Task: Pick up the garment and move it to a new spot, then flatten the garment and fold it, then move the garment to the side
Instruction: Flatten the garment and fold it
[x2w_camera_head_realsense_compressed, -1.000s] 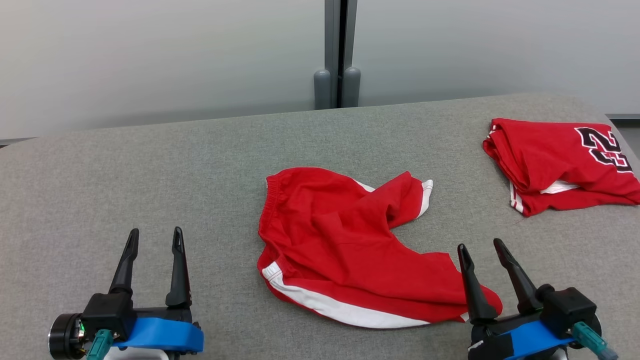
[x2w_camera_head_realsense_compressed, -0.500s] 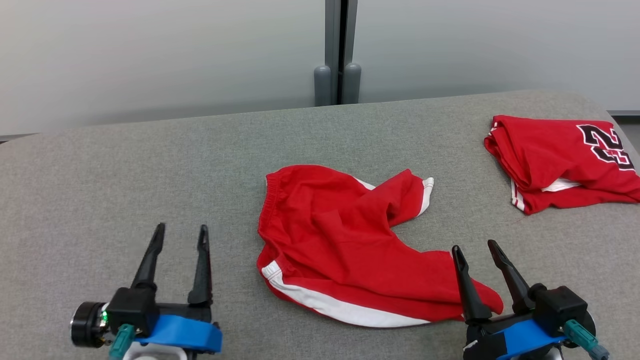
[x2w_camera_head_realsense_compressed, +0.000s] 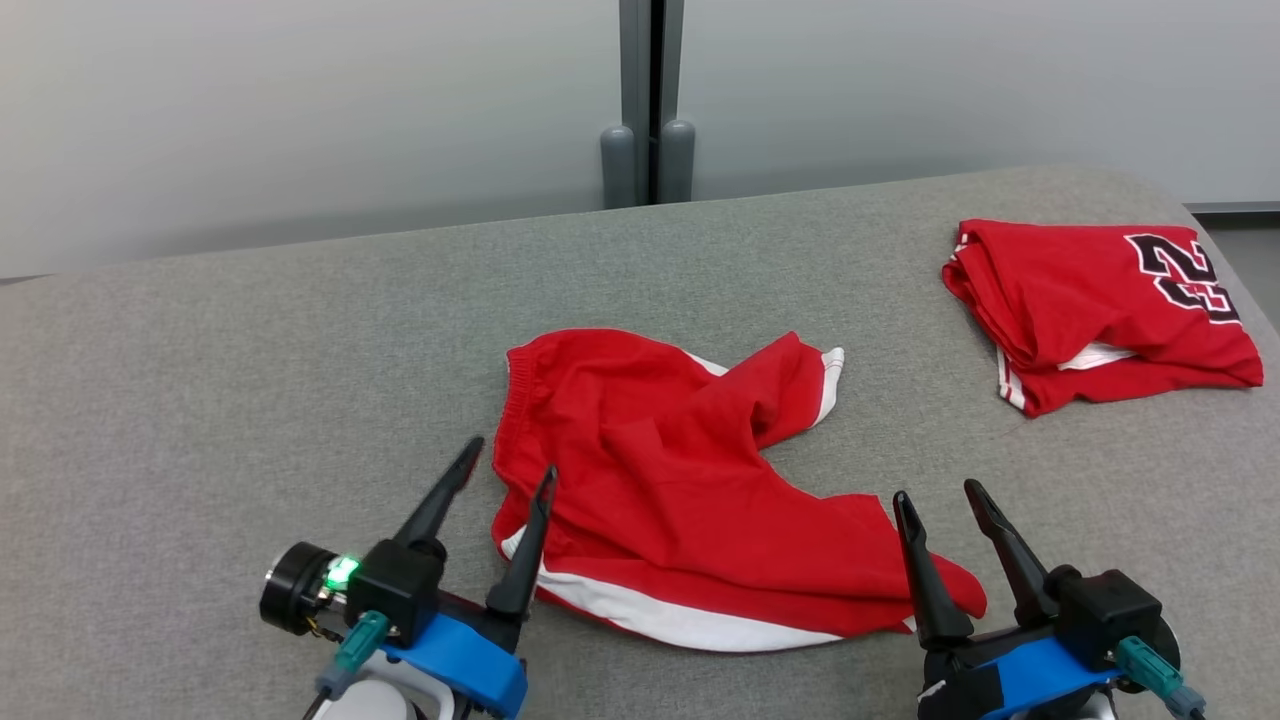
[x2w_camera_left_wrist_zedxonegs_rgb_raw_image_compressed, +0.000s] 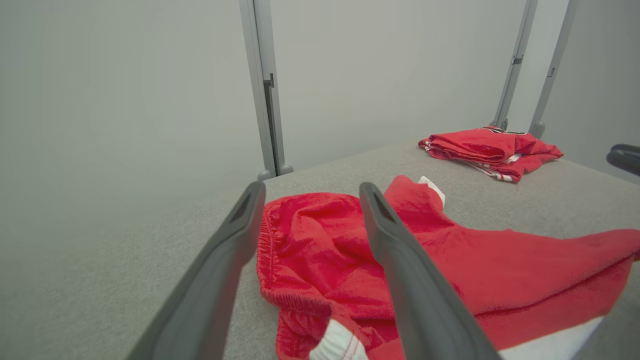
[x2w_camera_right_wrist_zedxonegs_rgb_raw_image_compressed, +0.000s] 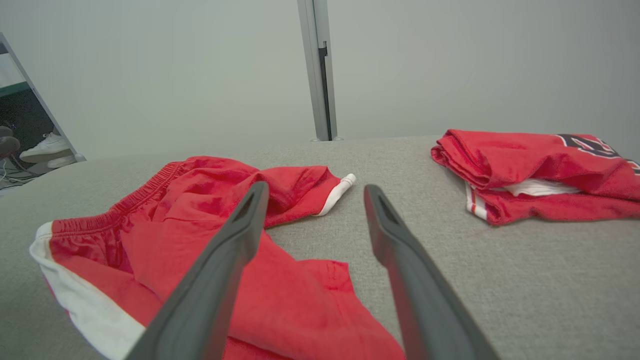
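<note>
Left pincer (x2w_camera_head_realsense_compressed: 510, 458) is standing with jaws wide and is holding nothing. It is pointing at the waistband corner of the red shorts (x2w_camera_head_realsense_compressed: 680, 500), which is lying just ahead of its fingertips and partly between them. Contact with the cloth cannot be confirmed.

To this pincer's right, the shorts are lying crumpled on the grey padded table (x2w_camera_head_realsense_compressed: 200, 380). One leg is twisting away toward the far side. The other is running rightward, with its white stripe along the near edge.

Right pincer (x2w_camera_head_realsense_compressed: 936, 492) is likewise standing wide and empty. The hem of that nearer leg is lying under and just ahead of its left finger. Well beyond this pincer and to its right, a folded red jersey (x2w_camera_head_realsense_compressed: 1090, 300) is resting apart from the shorts.

Assessment: no part of the task is showing as done. The shorts are not being lifted, and they are lying neither flat nor folded. Both pincers appear to be lining up for the first pick. Relocating, flattening, folding and setting aside are all remaining.
</note>
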